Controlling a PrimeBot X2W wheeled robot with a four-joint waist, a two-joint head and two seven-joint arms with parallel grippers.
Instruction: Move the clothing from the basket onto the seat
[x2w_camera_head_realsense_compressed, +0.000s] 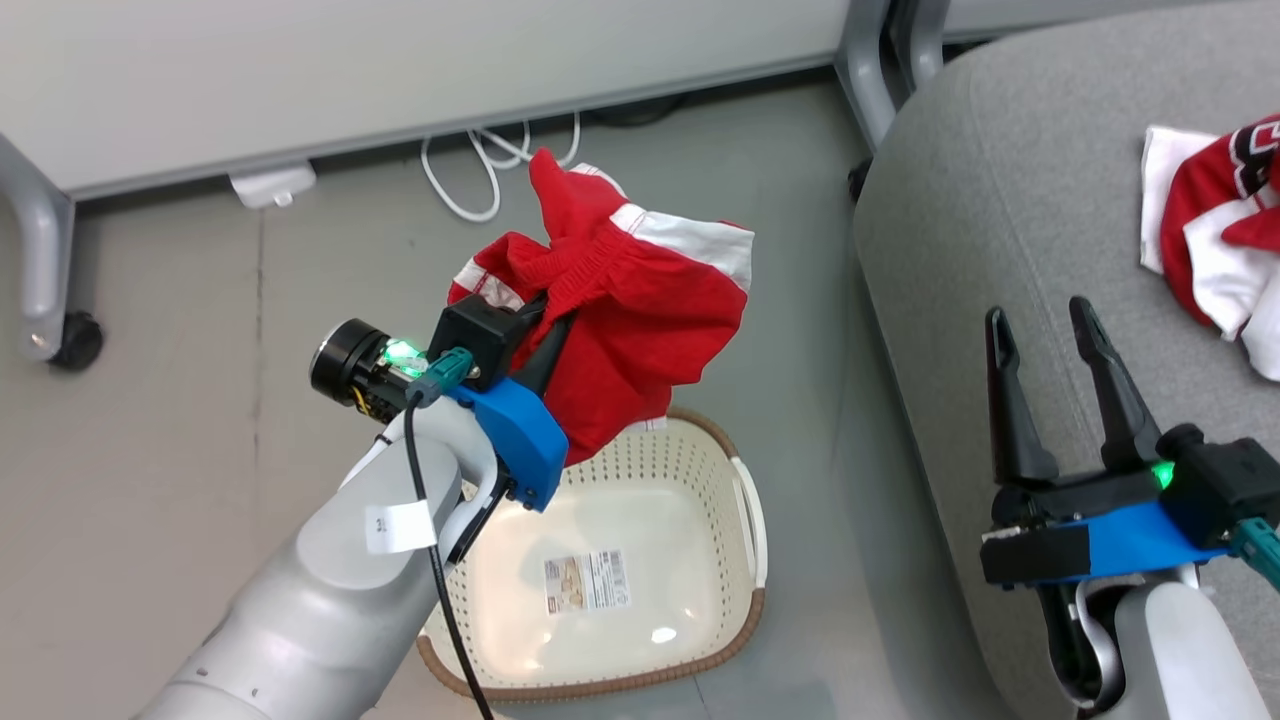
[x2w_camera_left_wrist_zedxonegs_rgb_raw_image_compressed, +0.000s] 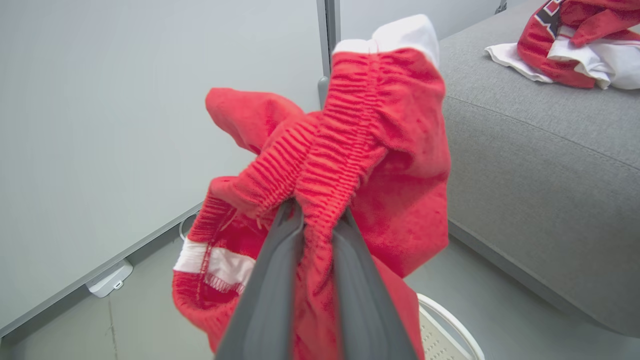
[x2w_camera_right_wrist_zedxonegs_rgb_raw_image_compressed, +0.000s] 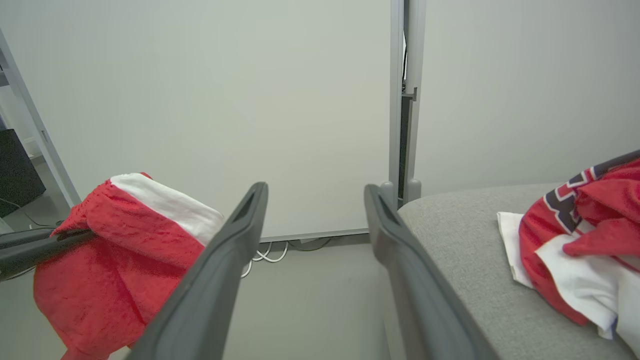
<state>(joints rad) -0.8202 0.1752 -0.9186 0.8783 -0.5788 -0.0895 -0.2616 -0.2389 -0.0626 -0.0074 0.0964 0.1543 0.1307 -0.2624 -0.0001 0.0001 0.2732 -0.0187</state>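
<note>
In the basket (x2w_camera_head_realsense_compressed: 680, 450) on the floor, just a label (x2w_camera_head_realsense_compressed: 587, 580). Above its far rim, left tool (x2w_camera_left_wrist_zedxonegs_rgb_raw_image_compressed: 320, 215) clamped on the gathered waistband of the red shorts (x2w_camera_head_realsense_compressed: 640, 320), fingertips buried in cloth. Right tool (x2w_camera_head_realsense_compressed: 1045, 335) wide open, empty, over the near end of the seat (x2w_camera_head_realsense_compressed: 960, 200). Farther back on it, crumpled red-and-white top (x2w_camera_head_realsense_compressed: 1215, 200), partly cut off.

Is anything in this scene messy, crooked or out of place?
Nothing damaged or spilled. The top lies crumpled in a heap on the seat, and the shorts hang bunched from the left gripper above the basket.
</note>
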